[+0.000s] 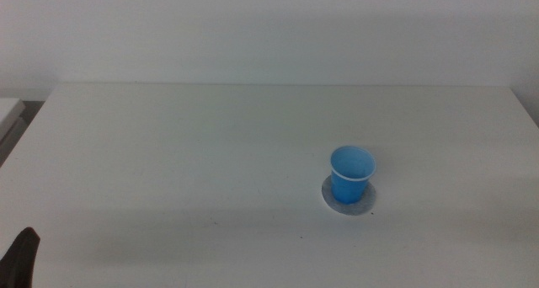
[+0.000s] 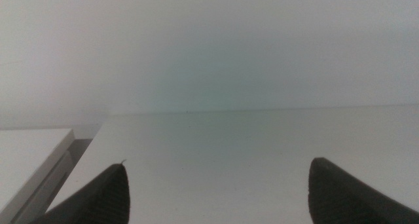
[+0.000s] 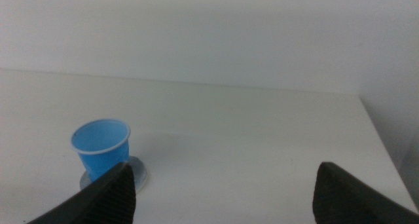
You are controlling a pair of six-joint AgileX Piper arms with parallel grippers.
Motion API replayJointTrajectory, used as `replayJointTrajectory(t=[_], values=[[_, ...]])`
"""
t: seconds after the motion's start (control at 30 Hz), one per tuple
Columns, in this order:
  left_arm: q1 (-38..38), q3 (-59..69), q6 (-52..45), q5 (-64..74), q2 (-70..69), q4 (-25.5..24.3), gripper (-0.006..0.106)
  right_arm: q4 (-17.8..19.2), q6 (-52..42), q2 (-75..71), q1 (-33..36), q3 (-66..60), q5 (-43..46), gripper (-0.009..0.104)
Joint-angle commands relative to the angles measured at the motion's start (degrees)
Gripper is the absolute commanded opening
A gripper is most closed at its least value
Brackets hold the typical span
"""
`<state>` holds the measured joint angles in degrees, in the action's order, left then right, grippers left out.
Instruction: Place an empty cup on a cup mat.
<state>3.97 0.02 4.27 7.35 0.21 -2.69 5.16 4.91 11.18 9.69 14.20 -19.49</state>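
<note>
The blue cup (image 1: 351, 173) stands upright and empty on the grey cup mat (image 1: 348, 200), right of the table's middle. It also shows in the right wrist view, the cup (image 3: 102, 149) on the mat (image 3: 139, 169). My right gripper (image 3: 222, 185) is open and empty, well back from the cup and out of the middle view. My left gripper (image 2: 219, 185) is open and empty over bare table; only a dark tip (image 1: 23, 258) of it shows at the bottom left corner of the middle view.
The white table (image 1: 210, 153) ends at a pale wall behind. A white surface (image 1: 10, 109) lies beside the table's left edge, also in the left wrist view (image 2: 29, 158). The table's right edge (image 3: 380, 139) is near the right arm.
</note>
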Motion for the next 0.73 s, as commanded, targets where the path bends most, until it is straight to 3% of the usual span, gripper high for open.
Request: replayJointTrajectory(t=[0.0, 0.1, 0.33, 0.7], values=[[0.1, 0.0, 0.2, -0.7, -0.2, 0.1, 0.094, 1.1, 1.1, -0.8, -0.5, -2.9, 3.4, 0.092], [0.1, 0.0, 0.2, -0.7, -0.2, 0.1, 0.094, 0.5, 1.1, -2.4, -0.5, -7.2, 7.9, 0.092], [0.1, 0.0, 0.2, -0.7, -0.2, 0.1, 0.094, 0.5, 1.1, -8.3, -0.5, -14.1, 8.7, 0.092], [0.1, 0.0, 0.2, -0.7, -0.2, 0.1, 0.094, 0.3, 1.1, -11.2, -0.5, -14.2, 7.5, 0.091]])
